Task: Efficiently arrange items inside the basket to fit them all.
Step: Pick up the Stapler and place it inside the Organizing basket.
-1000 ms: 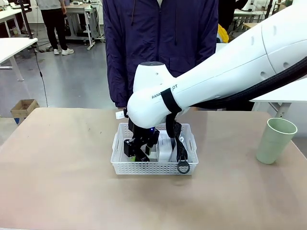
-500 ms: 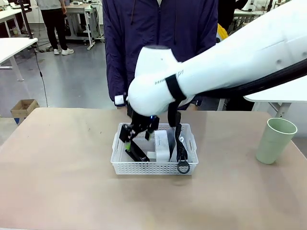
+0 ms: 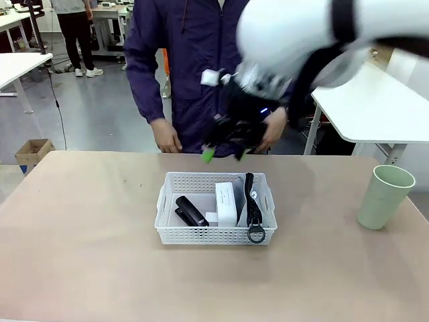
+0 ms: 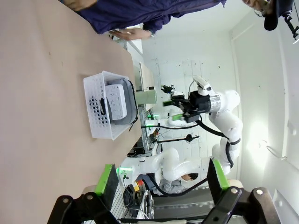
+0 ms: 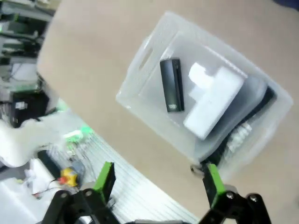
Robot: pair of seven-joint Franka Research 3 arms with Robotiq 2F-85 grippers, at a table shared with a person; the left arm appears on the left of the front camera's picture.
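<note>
A shallow white perforated basket point(image 3: 214, 235) sits mid-table. Inside it, a black stapler point(image 3: 190, 211) lies at the left, a white box point(image 3: 226, 203) in the middle and a grey pouch point(image 3: 241, 208) at the right. A green cup point(image 3: 385, 196) stands well right of the basket. The right gripper point(image 5: 159, 184) hangs above the basket, spread wide and empty. The left gripper point(image 4: 161, 179) is likewise wide and empty.

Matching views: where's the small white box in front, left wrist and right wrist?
Front: small white box is just below centre, in the middle of the basket, with the black stapler to its left.
Left wrist: the box is left of centre, inside the sideways basket.
Right wrist: the box is right of centre, blurred, beside the stapler.
Shared landmark: the perforated white basket around it.
</note>
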